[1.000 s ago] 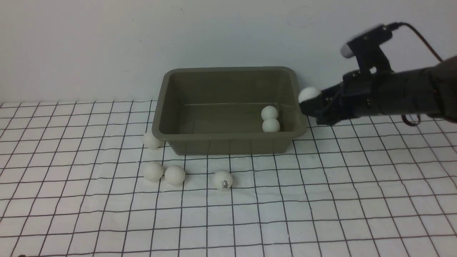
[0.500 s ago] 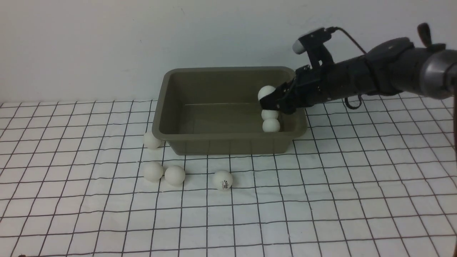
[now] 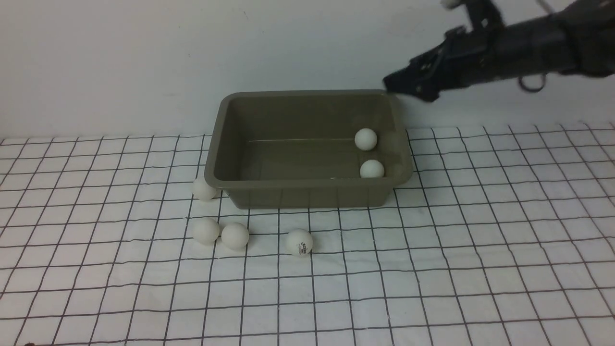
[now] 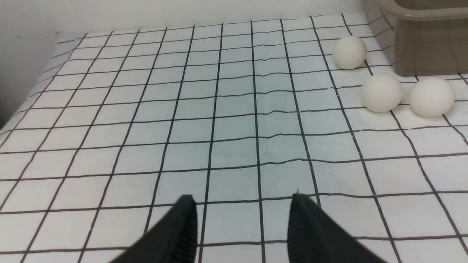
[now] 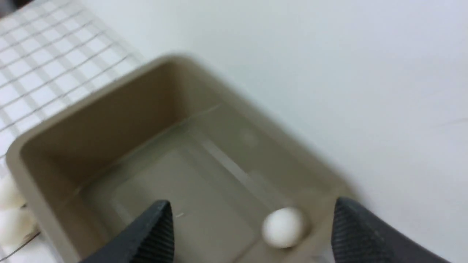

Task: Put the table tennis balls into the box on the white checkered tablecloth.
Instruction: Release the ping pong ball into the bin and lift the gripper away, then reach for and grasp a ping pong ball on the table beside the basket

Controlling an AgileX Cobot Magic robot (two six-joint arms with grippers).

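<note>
The right gripper (image 3: 399, 87) is wide open and empty over the box's (image 3: 307, 93) back right corner, evidently moving away after letting a table tennis ball go inside.

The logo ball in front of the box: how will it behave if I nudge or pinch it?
The logo ball is a smooth sphere lying free on the tablecloth, so a nudge will probably send it rolling. As a table tennis ball it is likely very light, and an off-centre pinch may squirt it out.
</note>
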